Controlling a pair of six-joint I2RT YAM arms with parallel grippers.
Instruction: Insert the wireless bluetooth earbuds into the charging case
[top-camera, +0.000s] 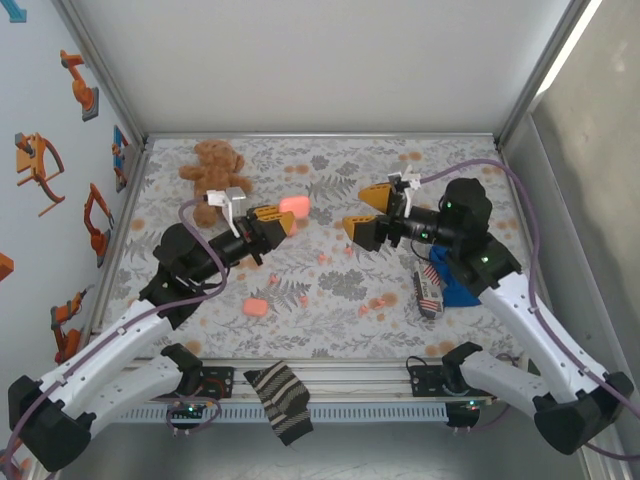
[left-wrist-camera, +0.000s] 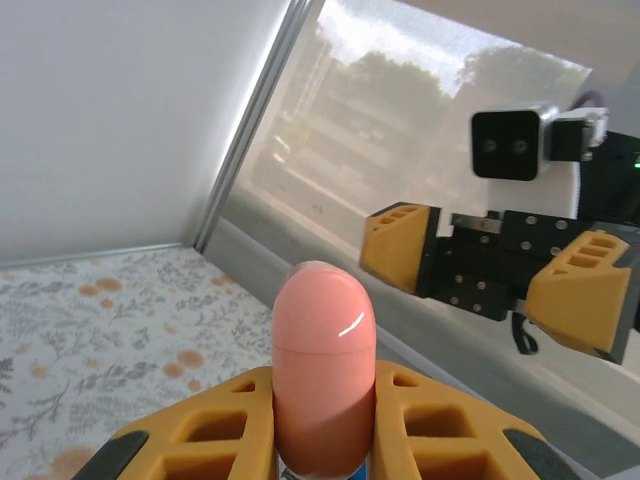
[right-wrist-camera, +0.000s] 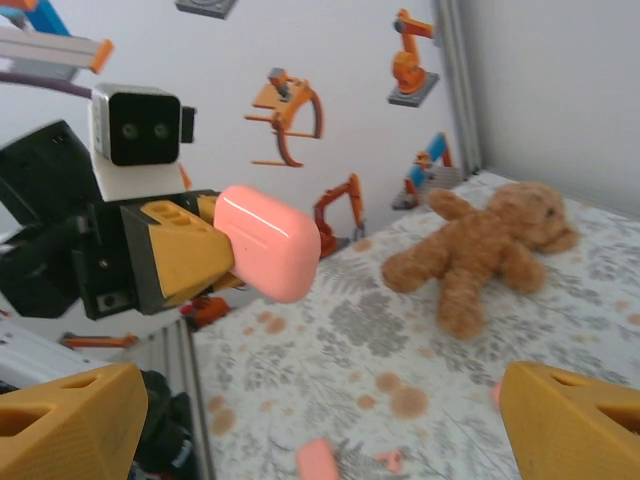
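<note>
My left gripper (top-camera: 283, 220) (left-wrist-camera: 323, 405) is shut on a salmon-pink charging case (top-camera: 294, 206) (left-wrist-camera: 323, 335) and holds it up above the floral cloth, lid closed and rounded end outward. Facing it a short way to the right, my right gripper (top-camera: 360, 212) (right-wrist-camera: 320, 430) stands open with nothing between its fingers. From the right wrist the case (right-wrist-camera: 270, 245) shows ahead and up to the left. Tiny pink earbuds (top-camera: 323, 259) (top-camera: 349, 250) lie on the cloth below the two grippers; one earbud (right-wrist-camera: 390, 460) lies beside a second pink case (right-wrist-camera: 318, 462) (top-camera: 255, 306).
A brown teddy bear (top-camera: 212, 165) (right-wrist-camera: 480, 245) lies at the back left. A blue object with a flag-patterned piece (top-camera: 432, 290) sits under the right arm. A striped cloth (top-camera: 280, 400) hangs over the front rail. Walls close in the left, back and right.
</note>
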